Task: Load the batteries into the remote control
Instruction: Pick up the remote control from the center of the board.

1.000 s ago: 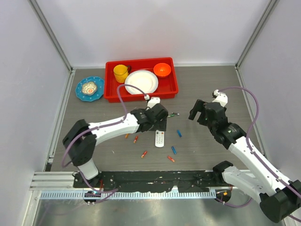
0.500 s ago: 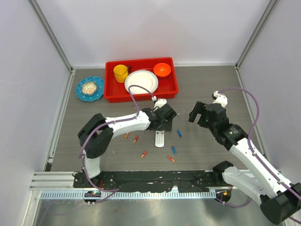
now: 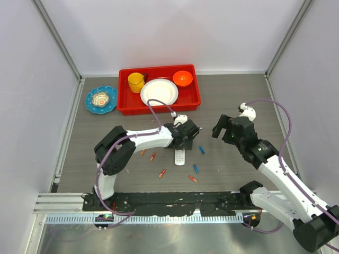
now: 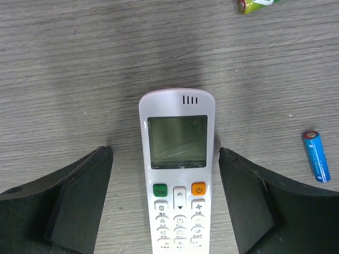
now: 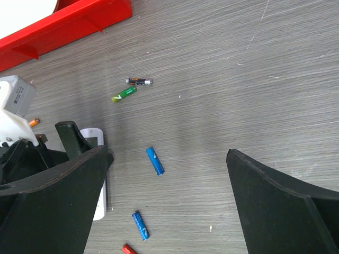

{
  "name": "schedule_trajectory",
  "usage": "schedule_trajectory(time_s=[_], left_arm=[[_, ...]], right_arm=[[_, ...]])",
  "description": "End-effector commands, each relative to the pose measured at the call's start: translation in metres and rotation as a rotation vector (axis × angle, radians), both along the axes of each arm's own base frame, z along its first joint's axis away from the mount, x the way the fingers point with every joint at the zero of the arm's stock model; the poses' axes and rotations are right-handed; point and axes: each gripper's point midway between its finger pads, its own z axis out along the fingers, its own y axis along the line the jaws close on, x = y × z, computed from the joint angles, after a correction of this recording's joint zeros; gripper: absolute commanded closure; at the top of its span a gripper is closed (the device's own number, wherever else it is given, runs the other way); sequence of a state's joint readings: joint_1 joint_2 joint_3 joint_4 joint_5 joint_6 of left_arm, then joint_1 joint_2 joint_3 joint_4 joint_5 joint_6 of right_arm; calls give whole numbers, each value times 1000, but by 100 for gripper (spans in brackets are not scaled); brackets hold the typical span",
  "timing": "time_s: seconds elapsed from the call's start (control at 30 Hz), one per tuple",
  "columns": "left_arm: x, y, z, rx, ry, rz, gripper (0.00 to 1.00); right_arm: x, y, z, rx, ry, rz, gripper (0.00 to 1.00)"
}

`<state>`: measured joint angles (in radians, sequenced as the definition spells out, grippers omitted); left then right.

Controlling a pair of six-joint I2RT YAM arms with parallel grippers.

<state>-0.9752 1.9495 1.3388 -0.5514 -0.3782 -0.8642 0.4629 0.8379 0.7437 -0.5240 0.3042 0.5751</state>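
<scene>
The left tool hung wide open and empty astride the remote control, which lay buttons up on the desk — a skewed pinch might skid it into the blue battery nearby on its right. The right tool, spread open too, held nothing.

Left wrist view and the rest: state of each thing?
remote: face up, flat on table, not gripped.
left gripper: open, fingers either side of remote.
right gripper: open, empty.
batteries: loose on table, none held.
cup: upright in tray.
</scene>
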Motion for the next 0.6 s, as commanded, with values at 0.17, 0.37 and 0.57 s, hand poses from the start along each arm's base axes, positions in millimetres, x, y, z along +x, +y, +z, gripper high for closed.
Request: schedule_trajectory(time_s=[0.17,0.37,0.57], left_arm=[[4,-6,-7,-8,-17,17,21],[0,-9,-10,-24,-4,7,36],[-3,-13,-9,-74,-11,2,51]], right_arm=[[0,3,0,18,-9,1,0],[-2,3,0,25,-12,1,0],[-4,-1,0,14,-9,-11,0]])
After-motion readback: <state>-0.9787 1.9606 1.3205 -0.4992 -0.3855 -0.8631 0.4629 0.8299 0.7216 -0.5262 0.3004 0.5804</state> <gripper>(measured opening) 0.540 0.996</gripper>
